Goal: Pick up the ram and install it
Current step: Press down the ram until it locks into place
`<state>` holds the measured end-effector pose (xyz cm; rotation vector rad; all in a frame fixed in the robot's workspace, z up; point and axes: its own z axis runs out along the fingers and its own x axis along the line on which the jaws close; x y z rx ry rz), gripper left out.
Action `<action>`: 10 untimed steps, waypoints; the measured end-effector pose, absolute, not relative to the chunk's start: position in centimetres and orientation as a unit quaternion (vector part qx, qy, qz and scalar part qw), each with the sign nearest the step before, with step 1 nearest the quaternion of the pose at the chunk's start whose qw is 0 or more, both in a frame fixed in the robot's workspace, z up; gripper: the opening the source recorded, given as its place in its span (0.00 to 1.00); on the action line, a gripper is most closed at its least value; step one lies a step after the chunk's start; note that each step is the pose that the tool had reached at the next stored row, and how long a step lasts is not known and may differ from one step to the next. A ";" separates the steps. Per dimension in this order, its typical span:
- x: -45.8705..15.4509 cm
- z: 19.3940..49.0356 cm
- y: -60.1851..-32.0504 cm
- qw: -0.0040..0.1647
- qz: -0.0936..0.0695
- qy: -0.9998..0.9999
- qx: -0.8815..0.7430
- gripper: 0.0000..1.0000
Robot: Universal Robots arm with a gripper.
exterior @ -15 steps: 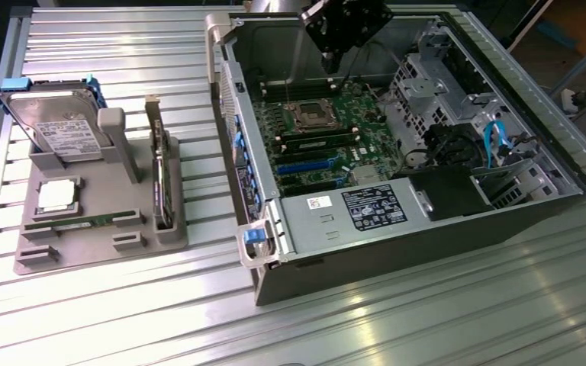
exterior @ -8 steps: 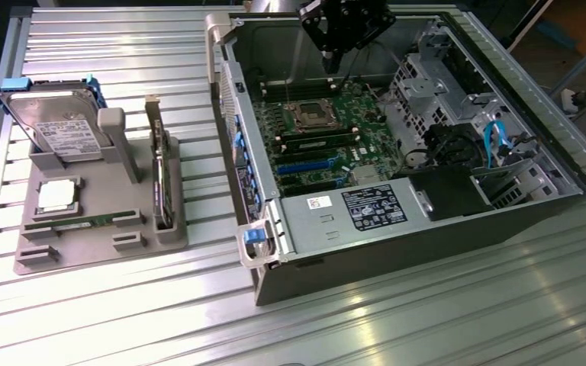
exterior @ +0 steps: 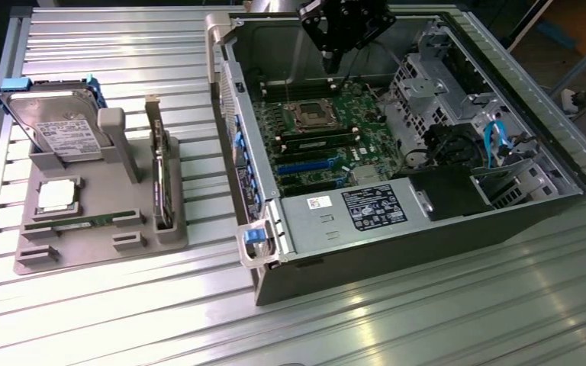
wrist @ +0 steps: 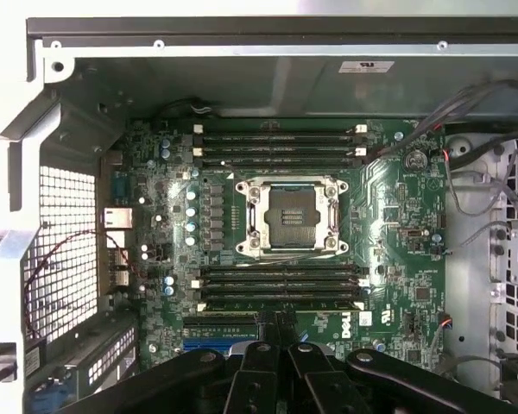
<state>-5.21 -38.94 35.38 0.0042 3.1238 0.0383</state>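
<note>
While the ram [exterior: 79, 222], a long, narrow green circuit-board stick, lies along the near edge of the grey moulded plastic holder tray [exterior: 171, 242] at the exterior view's left, the fingers are well apart from it, over at the computer case. On that same tray, a silver hard drive [exterior: 59, 126] in a blue-cornered frame leans upright at the far end. A small square silver processor chip [exterior: 57, 196] lies flat just behind the ram. A wider dark card [exterior: 161, 175] stands on edge along the tray's right side. Tray and case both rest on a ribbed aluminium table [exterior: 426, 313]. Further right, the open dark grey metal computer case [exterior: 375, 259] lies on its side, with its green motherboard [exterior: 319, 137] facing up. The black gripper [exterior: 331, 67] hangs above the far part of that board, near the square metal processor socket [exterior: 308, 114]. Its fingers are clenched together with nothing seen between them. From the wrist view, the gripper [wrist: 281, 332] looks straight down on the motherboard [wrist: 397, 198]. The empty processor socket [wrist: 291, 216] sits between two banks of long black memory slots [wrist: 281, 280]. The nearer bank lies just beyond the closed fingertips [wrist: 259, 358].
</note>
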 end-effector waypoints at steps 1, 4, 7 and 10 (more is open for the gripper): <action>-5.2 35.4 -38.9 0.009 0.012 1.000 -0.001 0.11; -5.2 35.4 -38.9 0.009 0.012 1.000 -0.006 0.11; -5.2 35.4 -38.9 0.009 0.012 1.000 -0.007 0.11; -5.2 35.4 -38.9 0.009 0.012 1.000 -0.007 0.11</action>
